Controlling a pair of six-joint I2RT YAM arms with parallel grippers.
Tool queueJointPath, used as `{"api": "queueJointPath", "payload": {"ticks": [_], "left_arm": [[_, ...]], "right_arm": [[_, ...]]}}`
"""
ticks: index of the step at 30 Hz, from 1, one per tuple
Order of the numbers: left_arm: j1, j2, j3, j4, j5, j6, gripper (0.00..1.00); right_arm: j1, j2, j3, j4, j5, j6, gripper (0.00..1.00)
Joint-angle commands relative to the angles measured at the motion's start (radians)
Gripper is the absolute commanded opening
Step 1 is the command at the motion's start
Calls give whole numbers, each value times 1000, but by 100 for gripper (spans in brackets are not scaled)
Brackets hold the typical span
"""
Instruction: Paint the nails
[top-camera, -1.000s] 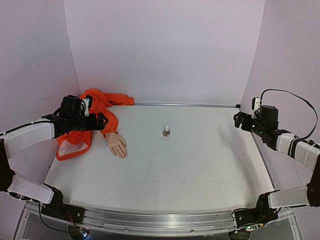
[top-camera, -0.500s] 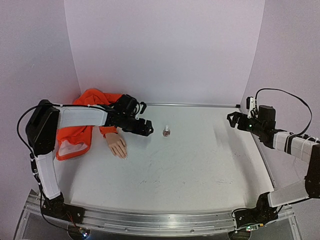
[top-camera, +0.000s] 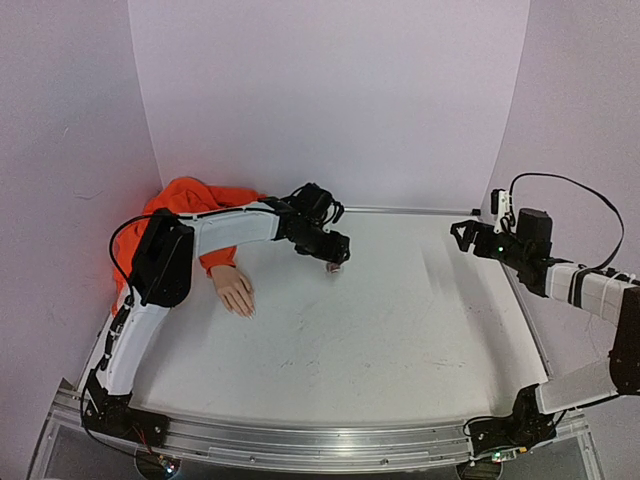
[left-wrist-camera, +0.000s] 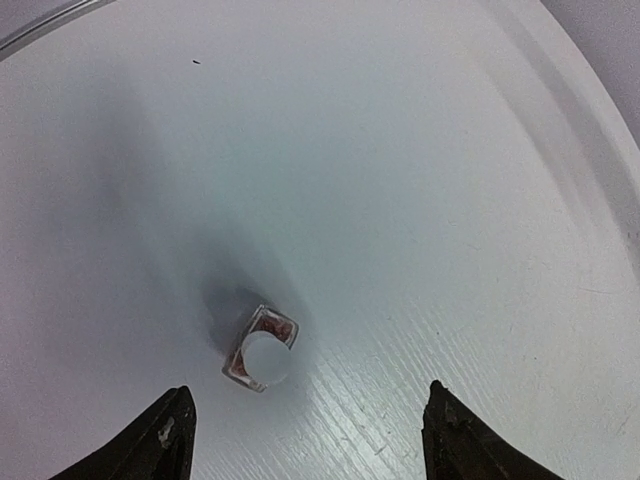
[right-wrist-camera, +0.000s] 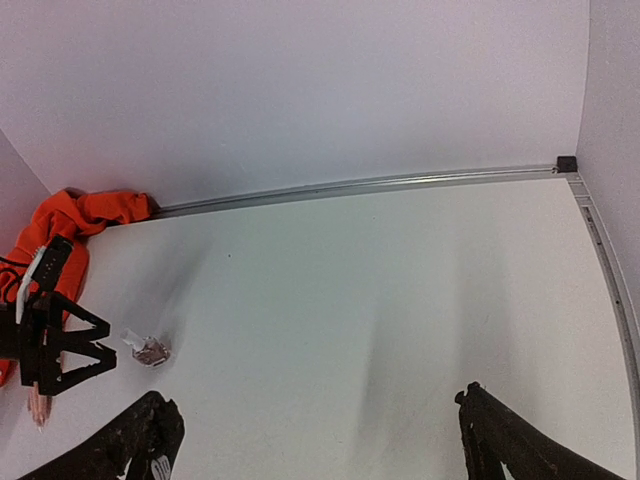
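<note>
Far to the left, the orange sleeve (top-camera: 185, 195) is lying bunched against the back wall, and the mannequin hand (top-camera: 235, 290) is sticking out of it onto the white table (top-camera: 380, 340), palm down, fingers pointing toward my bases. The nails (top-camera: 246, 311) are sitting at those fingertips, too small for me to tell apart from above, well clear of both my grippers.

My left arm is arching up from its base, bending at the elbow above the sleeve and lying stretched out rightward over the back of the table. My left gripper (top-camera: 335, 258) is hanging close to the small glass bottle (left-wrist-camera: 262, 348), pointing rightward. In my left wrist view my jaws are standing spread apart, gripping nothing, with the bottle lying just ahead of the gap and touching neither finger. The bottle is standing upright, showing me its round pale cap and reddish-brown glass shoulders; any label on it is too small to read.

Over on the right, my right arm is folding up from its base and angling inward, with my right gripper (top-camera: 465, 235) hovering off the table near the right edge, facing left across the table. Its jaws are gaping wide, empty, well apart from the bottle
</note>
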Motion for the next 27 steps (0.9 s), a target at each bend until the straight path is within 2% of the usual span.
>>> {"api": "queueJointPath", "payload": {"ticks": [1,5,9,17,23,27], "left_arm": [[-12,42,121,-74,-62,32,77],[-14,78,162,-97,-129,48,69],[-14,112,195,-104,-138,59,56],[-16,149,251,-113,-140,67,38],[-16,165,274,-114,-137,72,31],[-16,175,290,-119,-127,69,31]], "right_arm": [[-1,-9,10,77,-40,5,98],[-1,-10,6,89,-52,8,98],[-1,-11,3,95,-58,10,98],[2,-12,1,100,-62,10,98],[2,-8,2,103,-72,13,98],[1,-10,0,104,-72,13,98]]}}
